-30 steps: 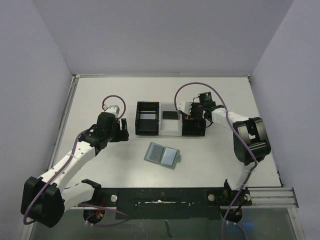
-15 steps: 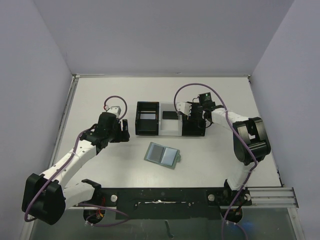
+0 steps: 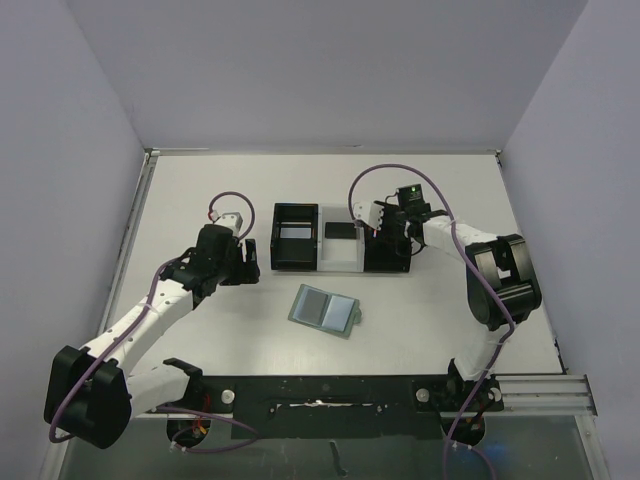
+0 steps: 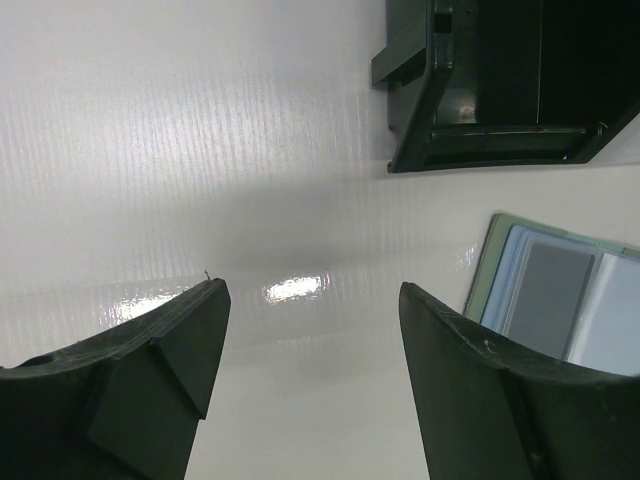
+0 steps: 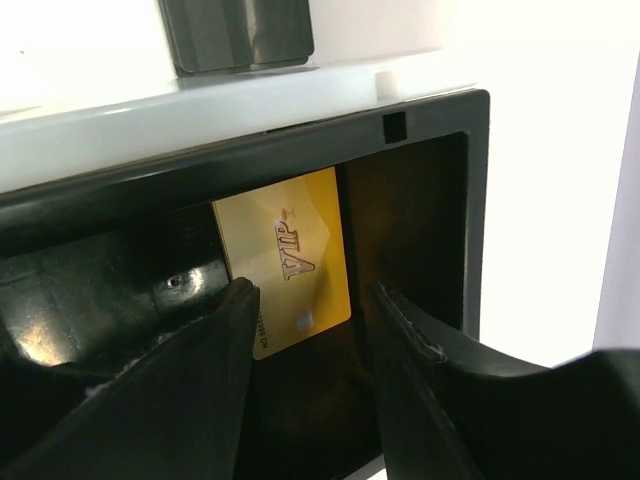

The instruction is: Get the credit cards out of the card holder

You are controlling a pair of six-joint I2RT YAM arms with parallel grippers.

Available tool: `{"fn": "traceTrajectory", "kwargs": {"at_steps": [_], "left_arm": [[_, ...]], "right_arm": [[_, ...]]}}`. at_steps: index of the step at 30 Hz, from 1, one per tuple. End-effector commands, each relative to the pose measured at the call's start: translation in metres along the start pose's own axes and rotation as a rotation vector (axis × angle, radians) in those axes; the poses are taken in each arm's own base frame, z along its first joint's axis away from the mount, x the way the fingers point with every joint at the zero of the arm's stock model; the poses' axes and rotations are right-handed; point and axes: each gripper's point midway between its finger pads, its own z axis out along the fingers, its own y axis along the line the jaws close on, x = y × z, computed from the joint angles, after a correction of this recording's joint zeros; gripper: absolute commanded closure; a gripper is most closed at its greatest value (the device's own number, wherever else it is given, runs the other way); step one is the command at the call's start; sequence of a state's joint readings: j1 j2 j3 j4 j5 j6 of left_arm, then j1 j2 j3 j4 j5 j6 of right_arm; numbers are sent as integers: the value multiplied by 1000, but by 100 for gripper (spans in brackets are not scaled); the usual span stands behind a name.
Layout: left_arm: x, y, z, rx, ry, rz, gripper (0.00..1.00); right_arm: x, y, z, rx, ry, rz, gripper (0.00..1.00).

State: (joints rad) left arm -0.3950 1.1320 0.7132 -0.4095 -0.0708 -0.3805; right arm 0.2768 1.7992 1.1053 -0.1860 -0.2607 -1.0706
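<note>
**Table** (image 3: 200, 200), seen from above, with both my arms reaching in from the near edge. Three boxes stand in a row at mid-table: left box (image 3: 295, 262), black; middle box (image 3: 341, 262), white; right box (image 3: 390, 262), black. The holder (image 3: 325, 309) lies open and flat just in front of them, touched by neither gripper.

My left gripper (image 4: 310, 300) hovers over bare table near the holder's left edge, jaws wide apart and empty. My right gripper (image 5: 312, 300) hangs over the right box, jaws parted. The gold card (image 5: 290, 255) lies flat on the box floor beneath them, gripped by nothing. A black card (image 3: 342, 229) lies in the middle box and a pale card (image 3: 294, 232) in the left.

I judge the step in hand to be the drop of the gold card. Whether the holder's pockets hold another card I cannot tell. Next I would lift the right arm clear and check them.
</note>
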Motion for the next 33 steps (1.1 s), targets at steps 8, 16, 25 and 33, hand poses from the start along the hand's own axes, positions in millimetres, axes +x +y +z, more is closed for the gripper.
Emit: {"fn": "traceTrajectory", "kwargs": {"at_steps": [8, 16, 25, 33], "left_arm": [[-22, -7, -6, 28, -60, 5, 31], [-31, -7, -14, 33, -115, -5, 31], [-41, -3, -21, 31, -170, -28, 30], [-38, 1, -17, 6, -155, -37, 30]], "right_arm": [[-74, -74, -76, 317, -237, 199, 45], [-110, -78, -176, 590, -566, 669, 10], [-97, -43, -189, 439, -680, 1355, 2], [-121, 20, -143, 238, -651, 1646, 2]]}}
